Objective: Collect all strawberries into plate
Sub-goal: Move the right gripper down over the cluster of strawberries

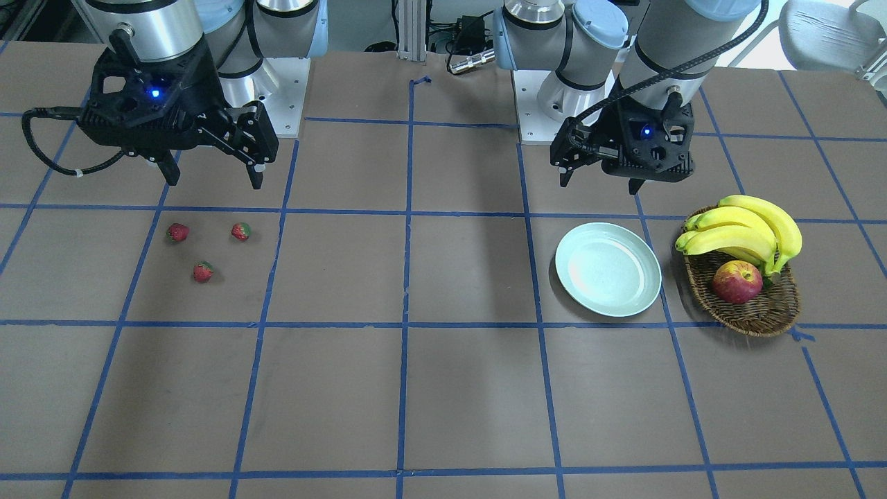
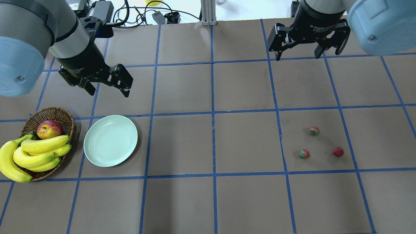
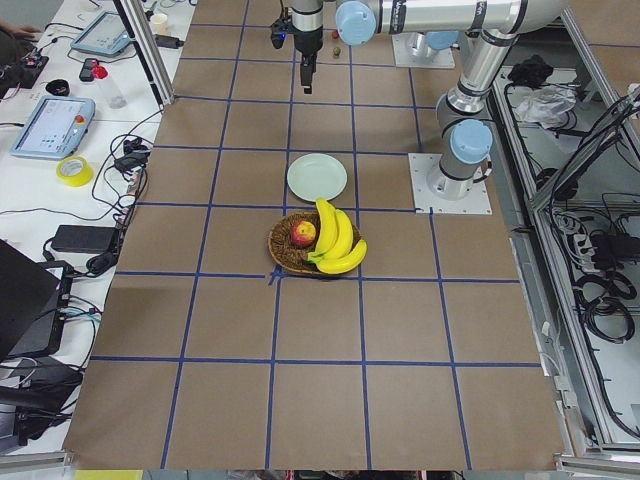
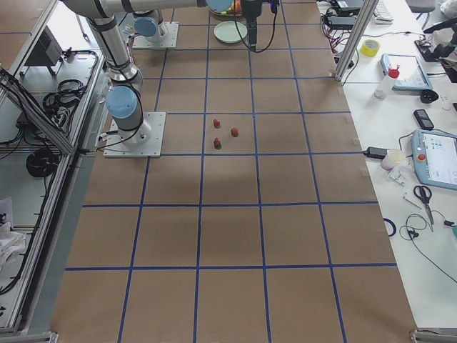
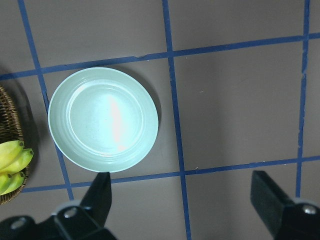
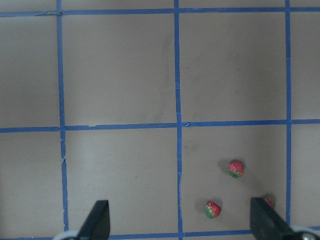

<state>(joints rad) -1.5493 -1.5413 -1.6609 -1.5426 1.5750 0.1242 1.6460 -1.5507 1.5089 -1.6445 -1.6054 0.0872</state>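
By the look of things the task is at its opening step: all three strawberries lie loose on the tabletop on the robot's right side, close together but apart from one another; the plate sits bare, well away on the left side, just beside the wicker basket that holds the bananas and the apple.

The right claw hangs above the tabletop beyond the berries, its jaws spread wide with nothing between them. The left claw hangs near the plate, also spread wide and empty.

The next move probably falls to the right arm: come over one berry, drop with the jaws straddling it, then close gently, since the fruit is small and round and could roll or squirt out. The plate is far across, so the carry would be long, or the berry might go to the left claw.

In the right wrist view the third strawberry is partly covered by the claw's own finger. The left wrist view shows the plate whole but cuts the basket at its edge and shows no berries. In the side views the berries are mere specks; which way each green cap points is hard to judge.
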